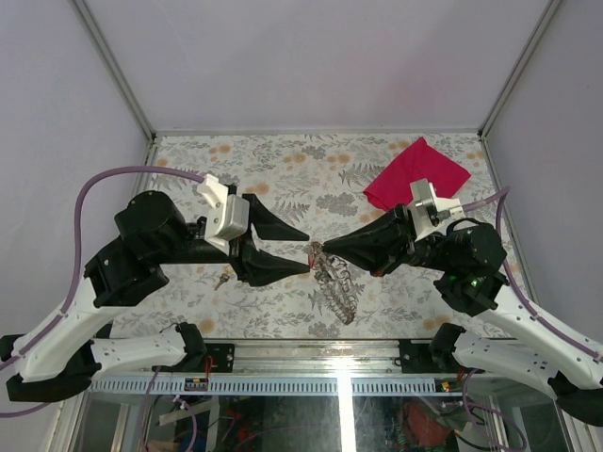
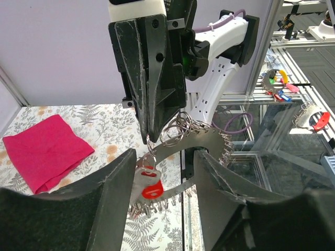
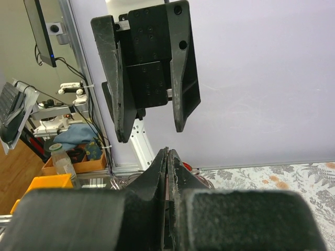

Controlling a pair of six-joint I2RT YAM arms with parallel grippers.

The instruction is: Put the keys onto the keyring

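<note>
My right gripper [image 1: 326, 250] is shut on a keyring at its tip, which also shows in the right wrist view [image 3: 167, 152]. A curved metal plate [image 1: 337, 282] edged with several small rings hangs from it above the table. In the left wrist view a red-headed key [image 2: 149, 186] hangs from the ring [image 2: 152, 149] under the right gripper's tip, in front of the plate [image 2: 209, 140]. My left gripper [image 1: 307, 250] is open and empty, its jaws facing the right gripper's tip, with the red key between them [image 2: 165, 167]. A small brass-coloured key [image 1: 223, 279] lies on the table under the left arm.
A folded red cloth [image 1: 415, 172] lies at the back right of the floral table [image 1: 283, 160] and shows in the left wrist view [image 2: 42, 149]. The table's near edge with a metal rail [image 1: 311, 347] runs in front of the hanging plate.
</note>
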